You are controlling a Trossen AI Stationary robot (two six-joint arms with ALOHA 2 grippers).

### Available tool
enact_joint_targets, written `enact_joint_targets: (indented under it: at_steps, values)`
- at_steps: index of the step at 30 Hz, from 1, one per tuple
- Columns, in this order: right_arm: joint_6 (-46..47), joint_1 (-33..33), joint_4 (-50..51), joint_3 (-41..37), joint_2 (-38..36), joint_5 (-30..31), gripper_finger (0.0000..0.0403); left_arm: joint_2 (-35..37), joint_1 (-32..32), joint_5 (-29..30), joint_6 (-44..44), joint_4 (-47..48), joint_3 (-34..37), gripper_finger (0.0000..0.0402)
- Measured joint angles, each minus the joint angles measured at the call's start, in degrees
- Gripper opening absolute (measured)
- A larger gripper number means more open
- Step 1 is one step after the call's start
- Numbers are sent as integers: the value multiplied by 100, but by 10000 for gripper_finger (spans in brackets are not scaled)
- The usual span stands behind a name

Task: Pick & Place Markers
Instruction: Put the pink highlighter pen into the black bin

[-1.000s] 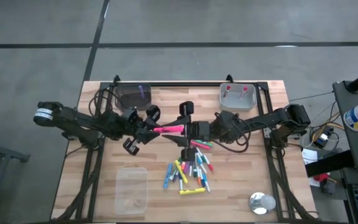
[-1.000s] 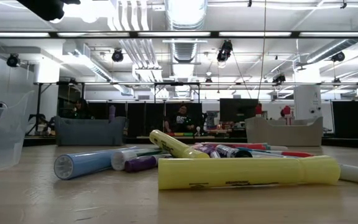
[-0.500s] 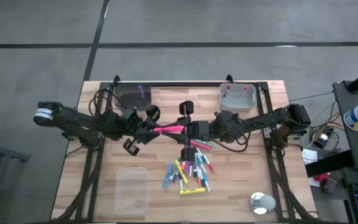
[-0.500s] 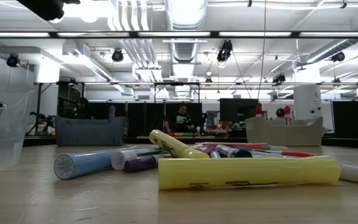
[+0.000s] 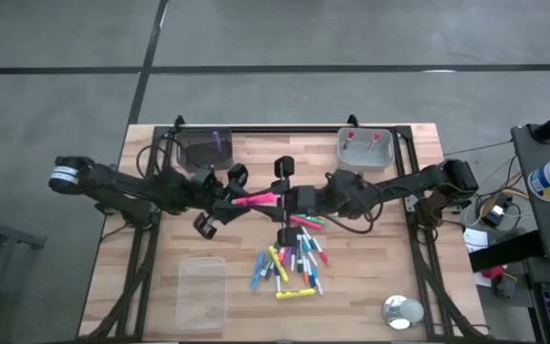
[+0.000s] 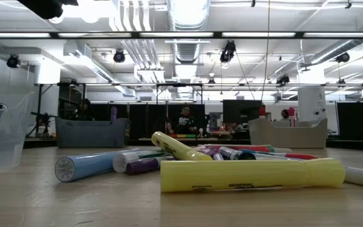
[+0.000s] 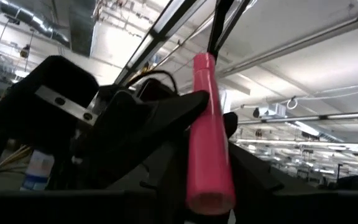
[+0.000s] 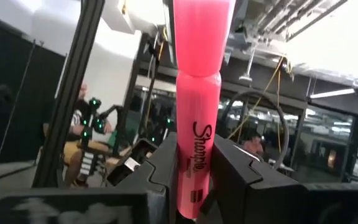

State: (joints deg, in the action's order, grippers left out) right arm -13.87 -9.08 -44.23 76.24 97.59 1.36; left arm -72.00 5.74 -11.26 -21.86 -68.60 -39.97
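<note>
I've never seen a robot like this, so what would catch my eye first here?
A pink marker held in the air between the two grippers, above the table's middle; the right gripper is clamped on it. Just below it in the high view, a pile of markers lies on the wooden table.

A marker [image 5: 256, 200] spans between both pincers above mid-counter [image 5: 418, 248]; the marker pile [image 5: 291, 261] lies just in front.
</note>
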Motion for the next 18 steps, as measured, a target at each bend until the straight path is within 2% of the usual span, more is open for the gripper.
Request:
enact_joint_targets:
  at_steps: [4, 10, 13, 18]
  values:
    - [0, 0, 315, 1, -82, 24, 69, 119, 0, 21, 61, 573, -4, 154]
    - [115, 0, 1177, 96, -304, 33, 69, 273, -1, 17, 103, 1639, -4, 162]
    - [127, 0, 1781, 254, -430, 81, 69, 320, -2, 15, 224, 2246, -4, 163]
    - [151, 0, 3189, 668, -580, 606, 68, 360, -2, 94, 275, 3043, -4, 163]
